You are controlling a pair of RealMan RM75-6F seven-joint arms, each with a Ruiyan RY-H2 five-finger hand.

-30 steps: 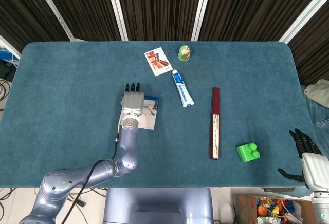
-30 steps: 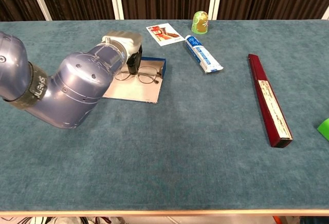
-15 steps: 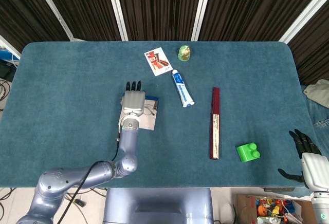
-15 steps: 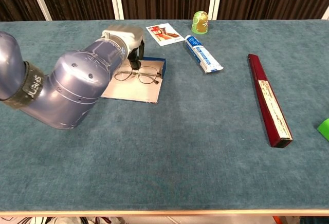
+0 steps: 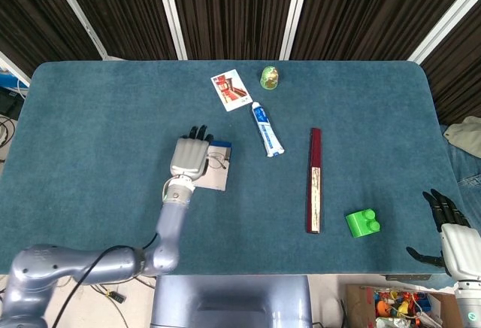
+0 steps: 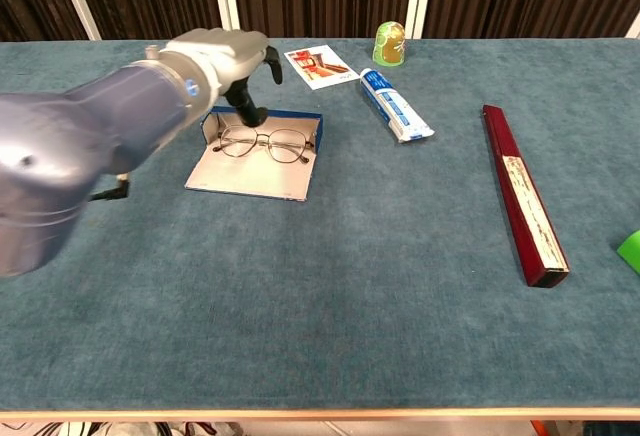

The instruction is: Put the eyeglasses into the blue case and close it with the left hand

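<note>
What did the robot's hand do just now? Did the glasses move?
The left hand lifted up and slid left, but is still partly over the open blue case. It holds nothing. The eyeglasses stayed lying in the case, which is not closed yet. The right hand stayed at the table's edge, and the other things did not move.

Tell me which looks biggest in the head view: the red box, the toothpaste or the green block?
Largest to smallest:
1. red box, easily the longest
2. toothpaste
3. green block

All three lie on the same table, so nearness hardly matters.
</note>
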